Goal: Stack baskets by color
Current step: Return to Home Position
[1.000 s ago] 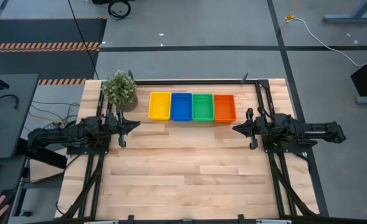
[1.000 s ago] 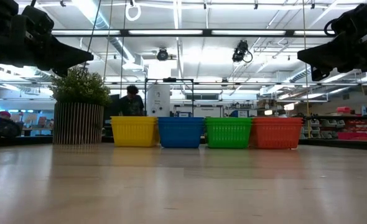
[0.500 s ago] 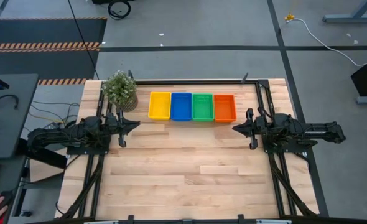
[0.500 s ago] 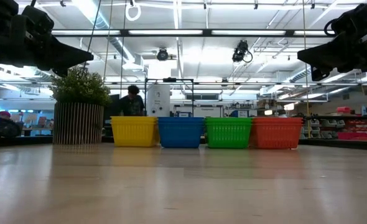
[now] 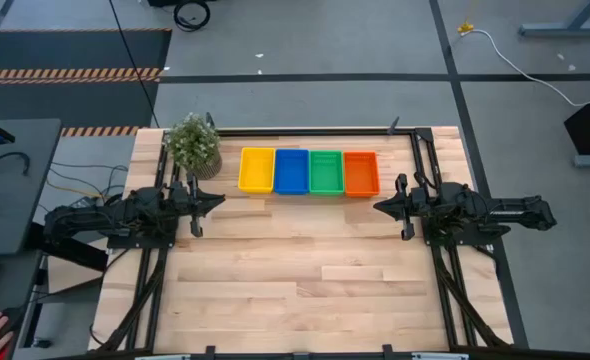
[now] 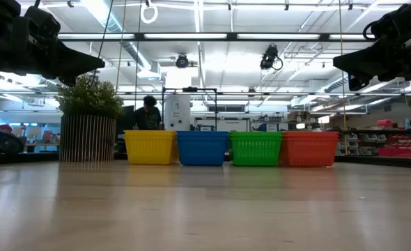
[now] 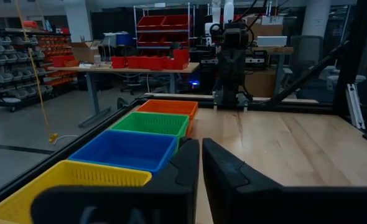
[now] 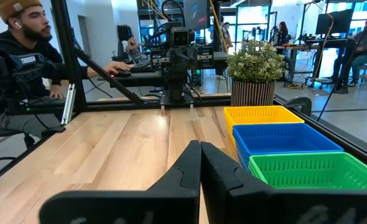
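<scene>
Big workshop rm. Smooth grey floor (image 5: 305, 40) w/ an orange-and-black striped strip (image 5: 65, 73) & a white cable (image 5: 515, 62). Pale wood-plank bench (image 5: 305, 270) in the middle. Long white ceiling lights (image 6: 261, 37) up top. Metal rack of red plastic bins (image 7: 162, 22) far off.

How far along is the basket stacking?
Sorting looks done: yellow basket, blue basket, green basket and orange basket stand in one row, no strays. Nothing in hand: left arm and right arm rest at either side, jaws shut, empty. Nothing appears left.

No legible text — (any view)
</scene>
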Action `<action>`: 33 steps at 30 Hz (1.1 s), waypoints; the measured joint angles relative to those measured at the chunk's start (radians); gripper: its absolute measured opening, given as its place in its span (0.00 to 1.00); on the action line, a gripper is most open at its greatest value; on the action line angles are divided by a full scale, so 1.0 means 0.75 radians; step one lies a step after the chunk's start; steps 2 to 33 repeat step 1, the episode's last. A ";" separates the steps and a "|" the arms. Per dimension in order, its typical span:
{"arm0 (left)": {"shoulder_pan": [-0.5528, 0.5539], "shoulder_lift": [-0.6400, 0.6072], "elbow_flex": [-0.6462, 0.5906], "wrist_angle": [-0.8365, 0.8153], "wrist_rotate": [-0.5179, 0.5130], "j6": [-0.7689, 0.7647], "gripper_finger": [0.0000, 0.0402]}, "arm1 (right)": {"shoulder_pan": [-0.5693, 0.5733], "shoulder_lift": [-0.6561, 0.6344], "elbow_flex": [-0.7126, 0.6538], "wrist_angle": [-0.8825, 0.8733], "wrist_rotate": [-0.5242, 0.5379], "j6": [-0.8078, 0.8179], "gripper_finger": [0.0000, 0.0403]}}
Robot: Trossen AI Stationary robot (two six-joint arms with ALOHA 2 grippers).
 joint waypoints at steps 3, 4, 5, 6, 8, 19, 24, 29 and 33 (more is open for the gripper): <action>0.001 0.000 -0.001 0.000 0.000 0.000 0.06 | 0.000 0.000 0.000 0.000 0.000 0.000 0.02; 0.001 0.000 -0.001 0.000 0.000 0.000 0.06 | 0.000 0.000 0.000 0.000 0.000 0.000 0.02; 0.001 0.000 -0.001 0.000 0.000 0.000 0.06 | 0.000 0.000 0.000 0.000 0.000 0.000 0.02; 0.001 0.000 -0.001 0.000 0.000 0.000 0.06 | 0.000 0.000 0.000 0.000 0.000 0.000 0.02; 0.001 0.000 -0.001 0.000 0.000 0.000 0.06 | 0.000 0.000 0.000 0.000 0.000 0.000 0.02; 0.001 0.000 -0.001 0.000 0.000 0.000 0.06 | 0.000 0.000 0.000 0.000 0.000 0.000 0.02; 0.001 0.000 -0.001 0.000 0.000 0.000 0.06 | 0.000 0.000 0.000 0.000 0.000 0.000 0.02; 0.001 0.000 -0.001 0.000 0.000 0.000 0.06 | 0.000 0.000 0.000 0.000 0.000 0.000 0.02; 0.001 0.000 -0.001 0.000 0.000 0.000 0.06 | 0.000 0.000 0.000 0.000 0.000 0.000 0.02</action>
